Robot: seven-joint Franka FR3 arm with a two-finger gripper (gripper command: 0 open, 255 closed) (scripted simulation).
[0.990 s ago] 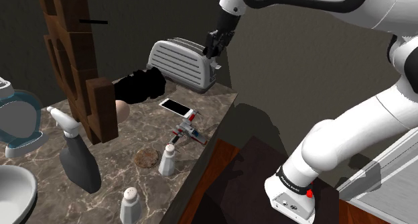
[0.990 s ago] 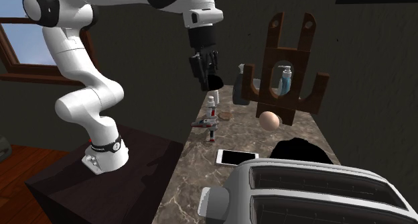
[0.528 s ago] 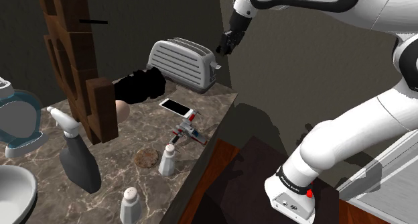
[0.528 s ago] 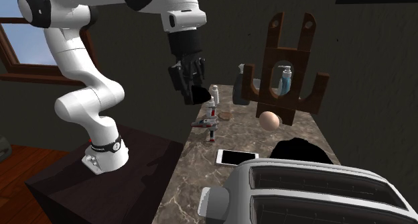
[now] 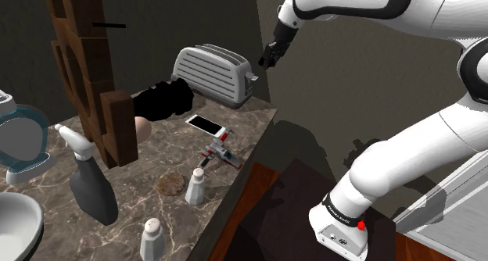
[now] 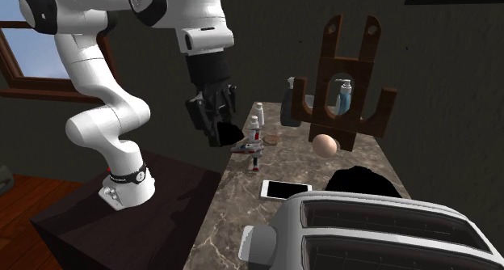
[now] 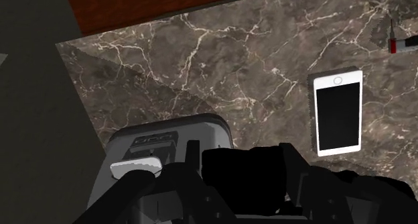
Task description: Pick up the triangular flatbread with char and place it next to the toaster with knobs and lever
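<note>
Nearest in the shoulder view, a shaker (image 5: 195, 187) and a spray bottle (image 5: 92, 191) are seen on the marble counter (image 5: 168, 150). Farther back a white phone (image 5: 206, 124) is laid flat near the counter's edge. Behind it a plain black shape is found just beside the grey toaster (image 5: 211, 73). Up and right of the toaster's lever end the gripper (image 5: 269, 58) is holding the flatbread in the air.

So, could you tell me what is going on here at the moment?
The robot arm's gripper is holding a black flatbread in the air, above the lever end of the toaster. It has not been set down on the counter yet; a phone lies there near the toaster.
</note>
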